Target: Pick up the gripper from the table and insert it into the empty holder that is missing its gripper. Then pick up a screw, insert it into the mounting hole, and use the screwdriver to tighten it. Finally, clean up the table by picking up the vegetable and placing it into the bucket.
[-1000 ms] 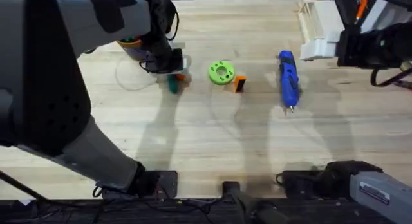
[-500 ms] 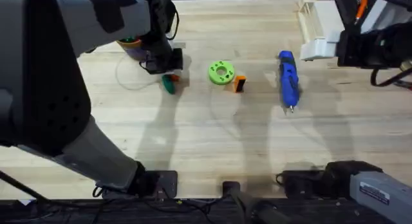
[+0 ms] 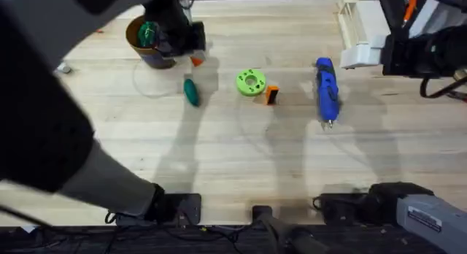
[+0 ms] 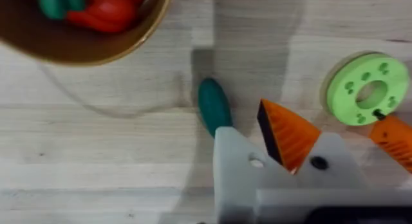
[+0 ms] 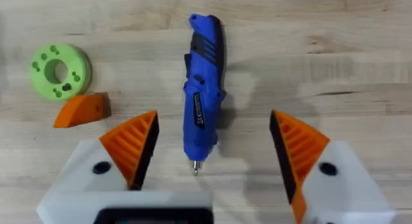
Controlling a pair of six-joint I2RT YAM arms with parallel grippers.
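The dark green vegetable lies flat on the table, in front of the brown bucket, which holds green and red toys. My left gripper hangs above the table between the two, shut on nothing. One of its fingers is the bare white holder; the other carries an orange pad. The small orange gripper lies beside a lime-green disc. My right gripper is open above the blue screwdriver.
A pale wooden box stands at the back right. The left arm looms large and dark over the left side of the overhead view. Bare tabletop stretches across the front half.
My left gripper has lifted off the vegetable and moved back toward the bucket. The vegetable stays on the table, now fully uncovered. The right arm has not moved.
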